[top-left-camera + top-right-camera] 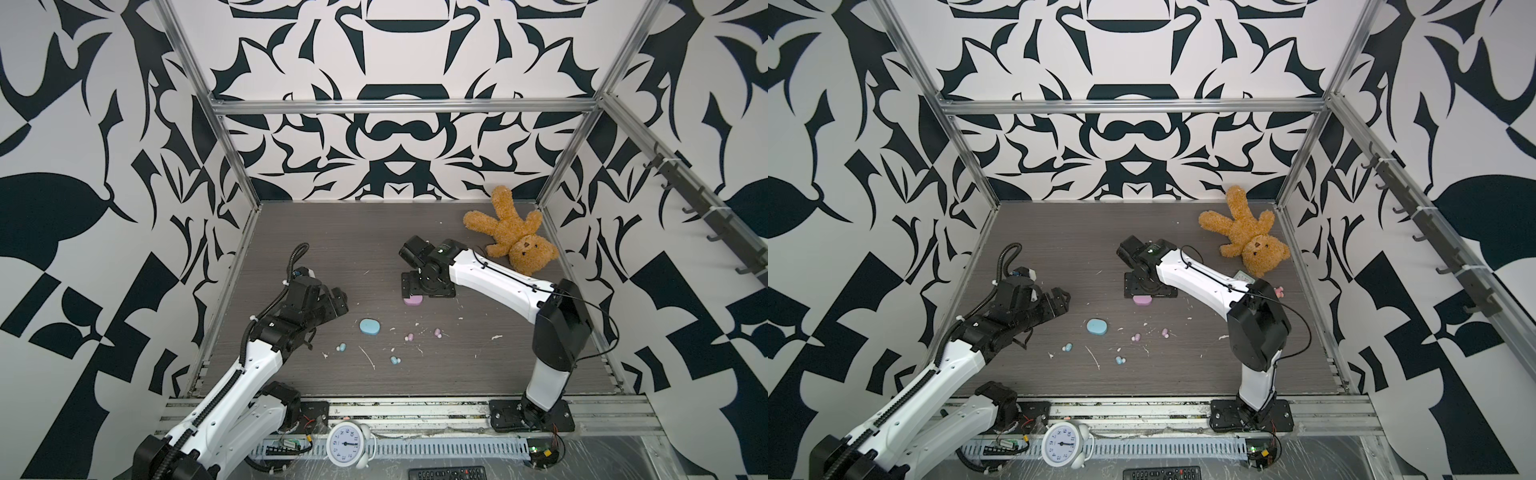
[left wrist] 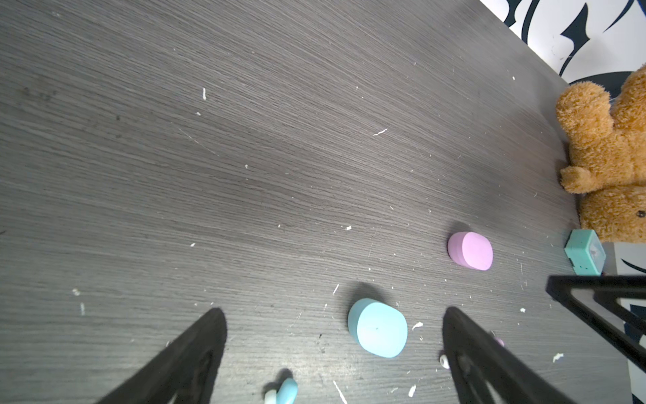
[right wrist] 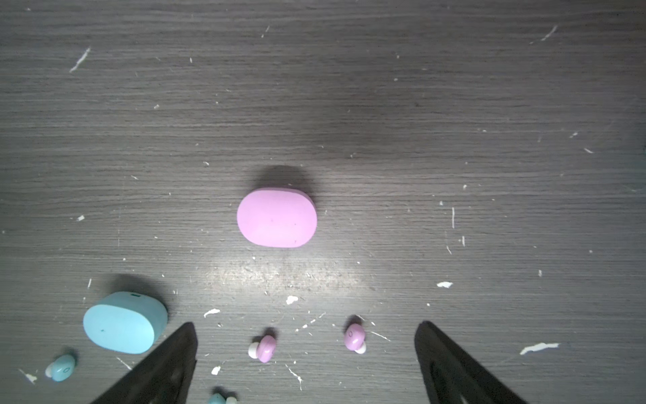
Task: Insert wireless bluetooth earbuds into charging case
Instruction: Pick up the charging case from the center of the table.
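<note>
1. The left end effector (image 2: 334, 311) is hanging released above the desk (image 1: 311, 232), jaws spread wide and gripping nothing.
2. The right end effector (image 3: 307, 324) is likewise standing wide apart and empty, hovering over the middle of the desk close to the pink case (image 3: 277, 217).
3. Two oval charging cases are lying on the desk: the pink case near the right end effector, and the blue case (image 1: 369, 327) well apart from it, nearer the left arm. Both are sitting with lids closed, so I cannot tell what is inside.
4. Four earbuds are lying loose on the desk, none in a case. The two blue earbuds (image 1: 341, 347) are lying apart from each other on the front side of the blue case. The two pink earbuds (image 1: 409, 337) are lying near each other, in front of the pink case.
5. One teddy bear (image 1: 513, 232) is sprawling on its back in the far right corner, and a small teal box (image 2: 585, 257) is sitting just beside its head.
6. One white alarm clock (image 1: 345, 444) is standing on the front rail, off the desk.
7. The desk is showing dark grey wood grain, littered with white scraps (image 1: 368, 357). Black-and-white patterned walls (image 1: 104, 166) and an aluminium frame (image 1: 399, 106) are enclosing it.
</note>
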